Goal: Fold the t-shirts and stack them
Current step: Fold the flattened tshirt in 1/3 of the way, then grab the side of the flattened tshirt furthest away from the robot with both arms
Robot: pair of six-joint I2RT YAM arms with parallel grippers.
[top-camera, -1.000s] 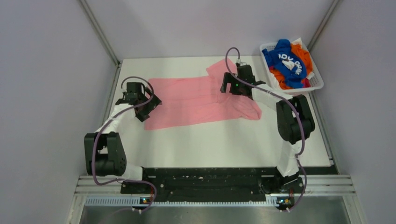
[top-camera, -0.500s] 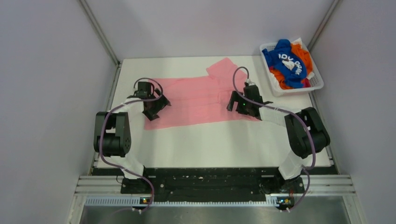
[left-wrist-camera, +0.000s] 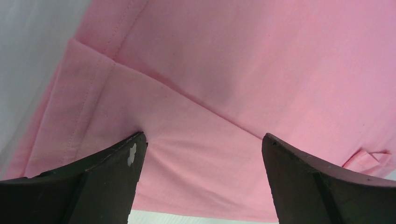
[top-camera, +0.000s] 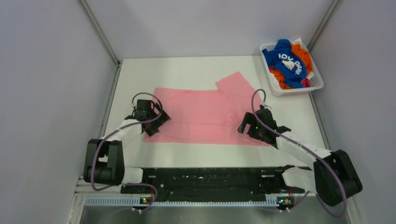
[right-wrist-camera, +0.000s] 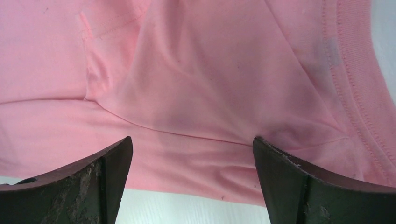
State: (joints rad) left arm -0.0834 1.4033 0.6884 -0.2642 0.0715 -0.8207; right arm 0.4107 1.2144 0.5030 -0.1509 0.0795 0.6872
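Top external view: the light pink t-shirt (top-camera: pixel 201 116) lies flat on the counter (top-camera: pixel 210 156), its long axis running left to right. One sleeve (top-camera: pixel 236 83) juts toward the far side near the right end. Its near edge is a straight line, parallel to the counter's front.

The left tool (top-camera: pixel 156 122) sits over the shirt's near left corner and the right tool (top-camera: pixel 247 128) over its near right corner. In both wrist views the fingers are spread wide with pink cloth lying between them, so neither is clenched. A stitched hem shows by the left tool and a ribbed band (right-wrist-camera: pixel 350 70) by the right.

The royal blue t-shirt (top-camera: pixel 286 60) and the orange t-shirt (top-camera: pixel 302 50) are heaped in the white basket (top-camera: pixel 318 80) at the far right corner, well apart from the pink one.
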